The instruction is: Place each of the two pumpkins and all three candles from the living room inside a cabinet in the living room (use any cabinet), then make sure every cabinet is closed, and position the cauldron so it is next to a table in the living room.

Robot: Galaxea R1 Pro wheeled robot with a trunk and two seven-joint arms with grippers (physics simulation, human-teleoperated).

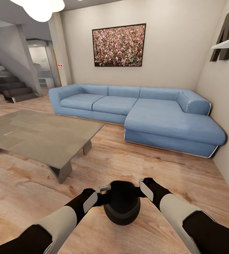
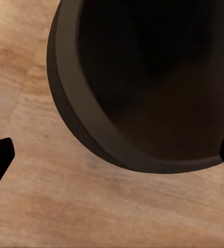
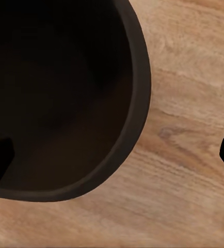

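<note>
— Both arms are reaching forward, and the cauldron is sitting between them at 6 o'clock, above the wooden floor.

— Are the tools grasping it?

— The left tool and the right tool are standing over its rim on both sides, with their jaws open.

— And the tabletop?

— It is standing at 10 o'clock, well apart from the cauldron; the blue sofa is lying at 12 o'clock.

One black pot sits between two hands, left hand and right hand. One grey table stands left of the pot, one blue sofa beyond it, one picture above the sofa.
</note>
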